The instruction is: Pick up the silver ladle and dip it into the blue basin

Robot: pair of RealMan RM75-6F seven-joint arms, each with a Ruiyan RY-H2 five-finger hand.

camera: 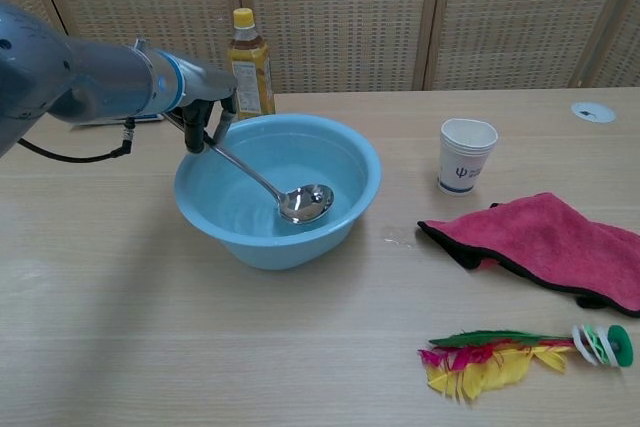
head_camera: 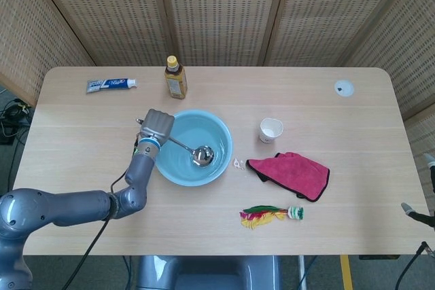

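Observation:
The blue basin [head_camera: 216, 129] [camera: 350, 150] stands at the middle of the table. My left hand [head_camera: 155, 127] [camera: 205, 111] is at the basin's left rim and grips the handle of the silver ladle [head_camera: 195, 153] [camera: 290, 198]. The ladle slopes down to the right, and its bowl rests low inside the basin near the bottom. Only a bit of my right arm [head_camera: 421, 214] shows at the right edge of the head view; its fingertips are in sight too.
A yellow-capped bottle [head_camera: 175, 78] [camera: 250, 64] stands just behind the basin. A toothpaste tube [head_camera: 110, 85] lies at the back left. A paper cup [head_camera: 270, 130] [camera: 466, 155], a red cloth [head_camera: 291, 174] [camera: 550, 244] and a feathered shuttlecock [head_camera: 270, 214] [camera: 515, 353] lie to the right.

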